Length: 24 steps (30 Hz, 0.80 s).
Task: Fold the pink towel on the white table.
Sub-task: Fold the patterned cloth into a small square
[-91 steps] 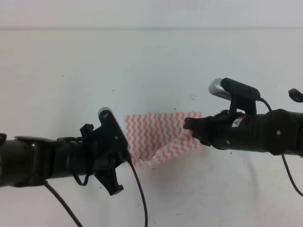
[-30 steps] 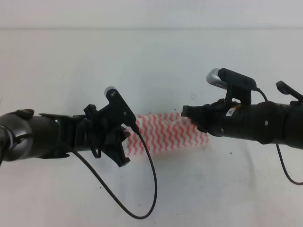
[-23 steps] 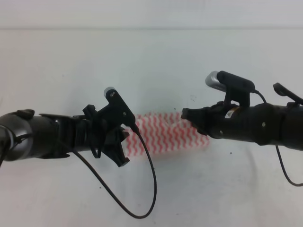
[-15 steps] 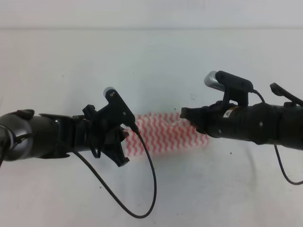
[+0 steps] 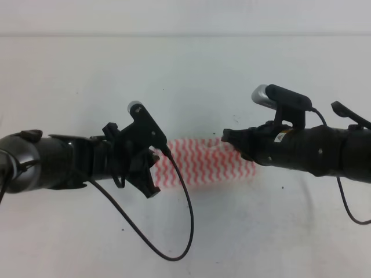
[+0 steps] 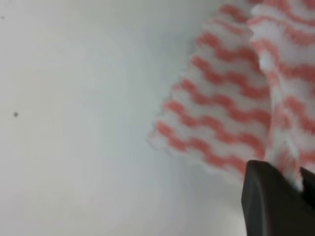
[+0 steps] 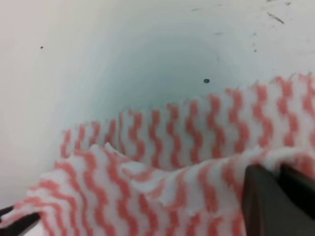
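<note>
Exterior high: pink towel mid-fold at centre of white table, pinched at 2 ends by left gripper and right gripper; best lowered level, edges matched, before release.

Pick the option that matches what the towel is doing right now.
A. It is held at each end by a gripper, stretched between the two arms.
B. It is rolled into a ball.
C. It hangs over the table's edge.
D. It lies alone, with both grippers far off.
A: the pink towel spans between the left gripper and the right gripper, each wrist view showing cloth pinched between the fingers.
</note>
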### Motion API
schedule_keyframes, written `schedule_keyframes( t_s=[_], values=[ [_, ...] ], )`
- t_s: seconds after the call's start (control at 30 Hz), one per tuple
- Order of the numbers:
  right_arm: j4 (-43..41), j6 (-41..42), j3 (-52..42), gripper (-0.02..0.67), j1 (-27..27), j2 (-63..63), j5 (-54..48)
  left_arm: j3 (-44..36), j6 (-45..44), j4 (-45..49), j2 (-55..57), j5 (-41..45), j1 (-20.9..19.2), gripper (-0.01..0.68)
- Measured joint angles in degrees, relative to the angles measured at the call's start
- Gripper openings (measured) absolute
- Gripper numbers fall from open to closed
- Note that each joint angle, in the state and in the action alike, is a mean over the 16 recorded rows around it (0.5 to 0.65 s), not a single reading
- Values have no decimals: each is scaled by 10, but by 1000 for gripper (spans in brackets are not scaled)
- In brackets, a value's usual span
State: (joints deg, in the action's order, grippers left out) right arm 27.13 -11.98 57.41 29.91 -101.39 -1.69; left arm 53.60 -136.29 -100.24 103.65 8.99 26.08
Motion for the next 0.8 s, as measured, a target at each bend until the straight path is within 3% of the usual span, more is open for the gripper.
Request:
schedule_keyframes(
  t_s=[0.8],
  values=[
    [-12, 1, 32, -2, -12, -17, -36, 13, 4, 0, 8, -8, -1, 0]
  ],
)
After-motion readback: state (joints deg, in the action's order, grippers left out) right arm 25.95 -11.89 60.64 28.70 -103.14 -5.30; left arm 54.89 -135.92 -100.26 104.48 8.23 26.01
